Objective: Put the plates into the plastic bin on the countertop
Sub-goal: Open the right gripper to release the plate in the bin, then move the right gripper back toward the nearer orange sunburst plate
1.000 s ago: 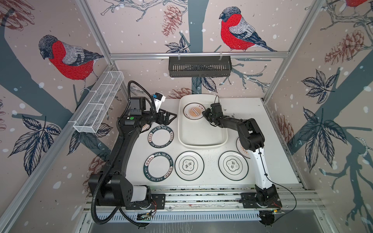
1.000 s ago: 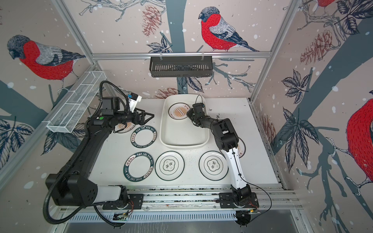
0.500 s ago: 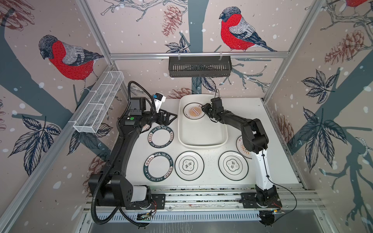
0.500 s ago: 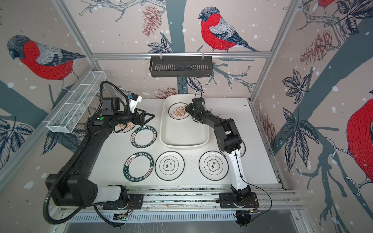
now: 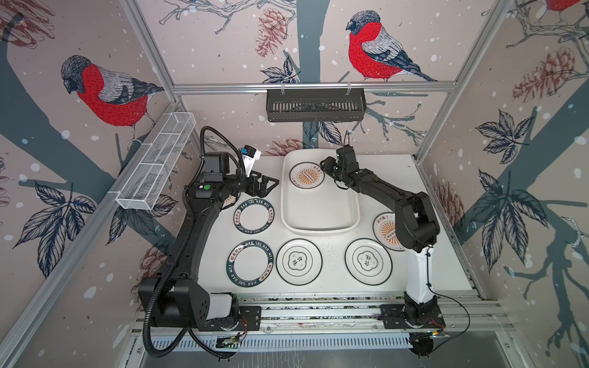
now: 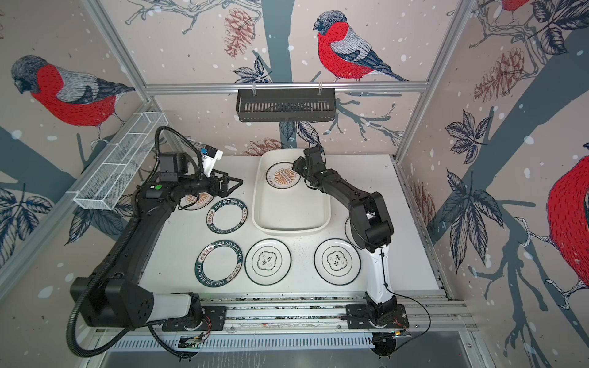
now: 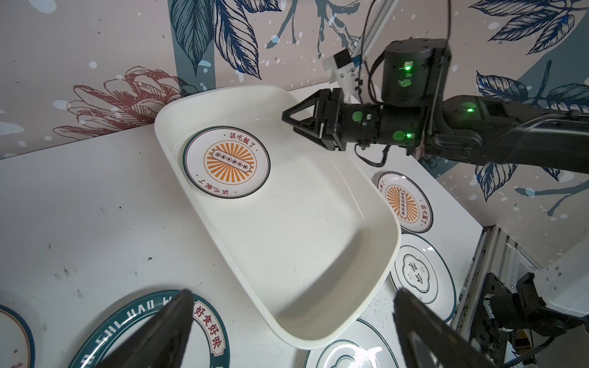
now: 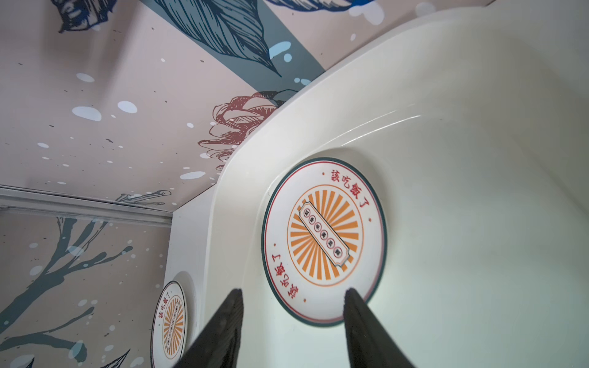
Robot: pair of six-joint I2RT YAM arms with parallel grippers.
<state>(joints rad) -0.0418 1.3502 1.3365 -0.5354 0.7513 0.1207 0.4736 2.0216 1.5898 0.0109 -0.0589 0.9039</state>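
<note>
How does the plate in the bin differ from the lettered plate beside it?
The sunburst plate lies in the plastic bin, the lettered plate on the countertop. The sunburst plate has an orange centre, the lettered plate a plain one, dark-rimmed. Both are round.

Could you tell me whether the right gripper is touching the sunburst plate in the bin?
Apart. The left wrist view shows bare bin between the right gripper and the plate.

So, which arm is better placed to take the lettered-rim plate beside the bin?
Left. The left gripper hangs open close to that lettered-rim plate; the right gripper is farther, over the plastic bin by its sunburst plate.
</note>
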